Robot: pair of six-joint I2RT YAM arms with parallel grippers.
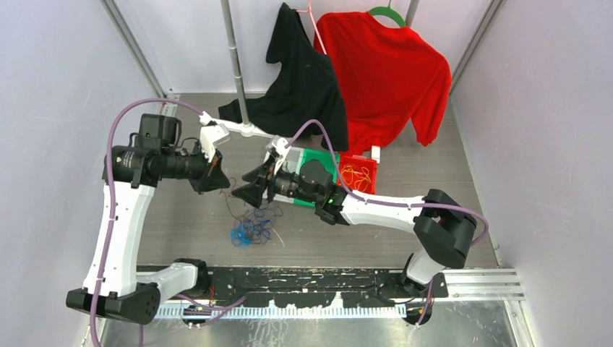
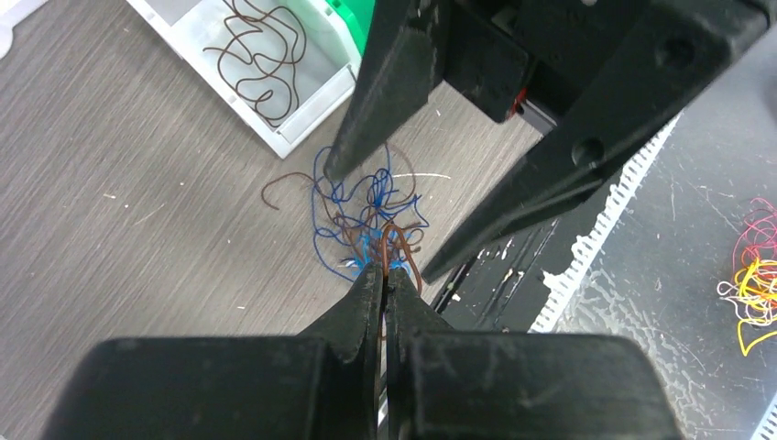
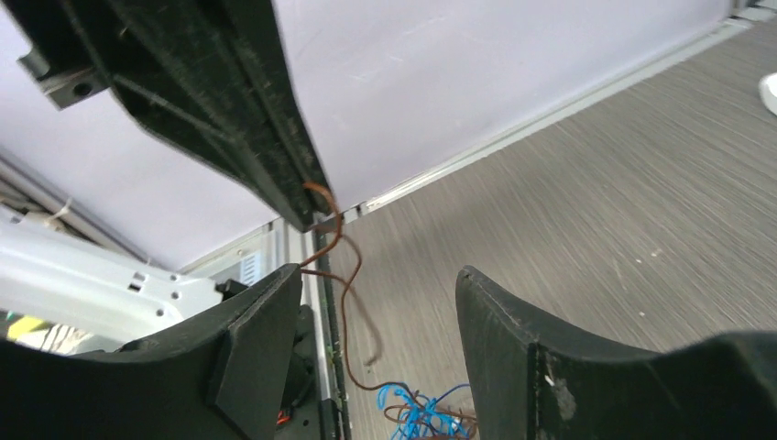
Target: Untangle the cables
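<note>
So the left claw [image 2: 385,275] was pinched shut on a brown strand [image 3: 344,266], holding it up over the cables [image 1: 253,228] heaped on the worktop [image 1: 412,170]. The strand ran down between the right claw's [image 3: 377,272] spread fingers [image 3: 257,348], so right was nearer.

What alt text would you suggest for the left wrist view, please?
The left arm's black end effector, shut, pinches strands of a small tangle of thin blue and brown cables on the grey wood-grain table. The right arm's black end effector hangs open above it, near a white plastic bin.
</note>
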